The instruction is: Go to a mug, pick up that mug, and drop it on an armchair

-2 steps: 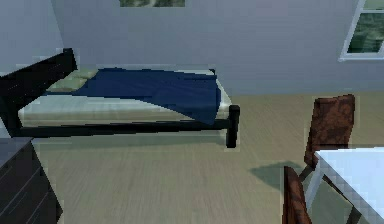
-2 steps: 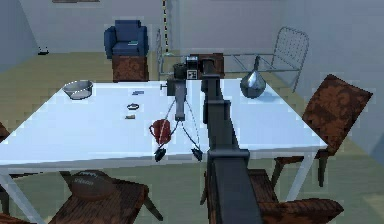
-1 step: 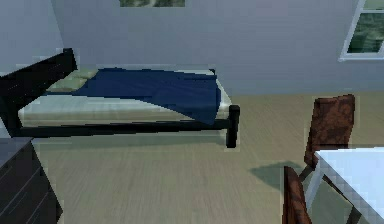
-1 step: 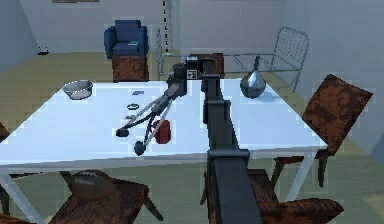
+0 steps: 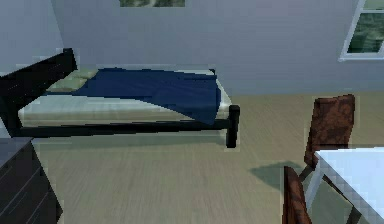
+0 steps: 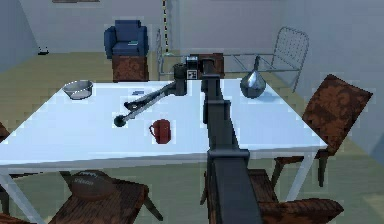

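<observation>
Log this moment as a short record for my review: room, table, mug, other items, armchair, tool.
room: bedroom with a bed and a window
table: white table, brown chairs around it
mug: red mug, upright on the table
other items: bowl, grey vase
armchair: blue armchair beyond the table, by the far wall
tool: tool over the tabletop, up and left of the mug in the arm side view; contact cannot be told

A dark wooden-framed bed [image 5: 232, 125] with a blue blanket [image 5: 160, 88] lies across the forward view's upper left. A black dresser [image 5: 20, 185] sits at lower left and a white-framed window [image 5: 365, 30] at upper right.

At the arm side view's centre, a white rectangular table [image 6: 60, 135] carries a grey metal bowl [image 6: 78, 89] at its upper left and a grey-blue round vase [image 6: 254, 83] at its upper right. A mottled brown chair [image 6: 338, 105] stands at the right.
</observation>
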Motion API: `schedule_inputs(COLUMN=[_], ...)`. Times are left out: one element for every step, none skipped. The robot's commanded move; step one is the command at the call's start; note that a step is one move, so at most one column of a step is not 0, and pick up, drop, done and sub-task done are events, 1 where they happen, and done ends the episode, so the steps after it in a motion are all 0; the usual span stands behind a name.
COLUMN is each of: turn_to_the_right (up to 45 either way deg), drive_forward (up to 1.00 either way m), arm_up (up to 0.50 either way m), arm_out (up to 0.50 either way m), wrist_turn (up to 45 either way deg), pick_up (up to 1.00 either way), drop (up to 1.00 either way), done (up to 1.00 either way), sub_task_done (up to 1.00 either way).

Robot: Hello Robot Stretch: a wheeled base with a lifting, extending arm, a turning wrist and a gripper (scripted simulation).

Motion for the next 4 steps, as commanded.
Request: schedule_inputs(turn_to_the_right=[0.0, 0.0, 0.0, 0.0], drive_forward=[0.00, 0.00, 0.00, 0.00], arm_up=[0.00, 0.00, -0.30, 0.00], arm_out=[0.00, 0.00, 0.00, 0.00], wrist_turn=[45.0, 12.0, 0.0, 0.0], pick_up=[0.00, 0.00, 0.00, 1.00], drop=[0.00, 0.00, 0.00, 0.00], done=[0.00, 0.00, 0.00, 0.00], sub_task_done=[0.00, 0.00, 0.00, 0.00])
